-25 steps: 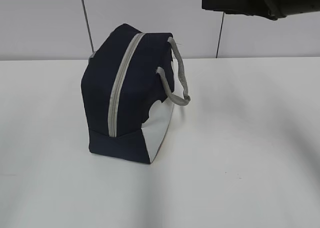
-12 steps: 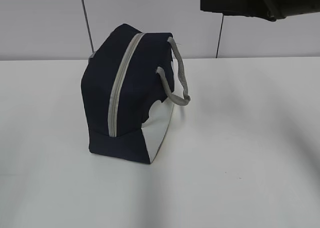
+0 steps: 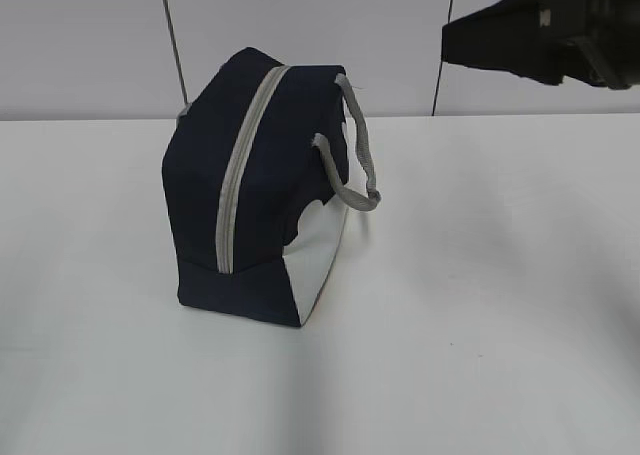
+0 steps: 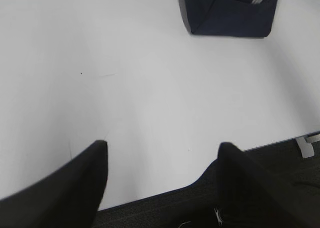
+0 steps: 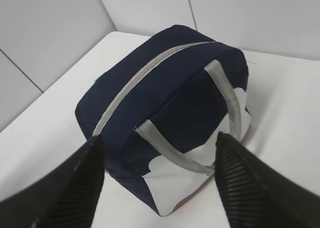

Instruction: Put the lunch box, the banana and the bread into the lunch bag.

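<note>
- Lunch bag (image 3: 262, 185) stands zipped on the table (image 3: 480, 305).
- Both end effectors, left (image 4: 162, 180) and right (image 5: 157, 180), are spread, empty.
- Probably best: right finds the zipper (image 5: 145, 75) pull, left steadies the fabric.

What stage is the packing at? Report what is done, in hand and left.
Done: cannot be confirmed. The lunch bag stands on the table with its grey zipper closed, so its contents are hidden; no lunch box, banana or bread is in view. In hand: nothing. The right gripper is open to the right of the bag, and the left gripper is open over bare table. Left: possibly nothing.
</note>
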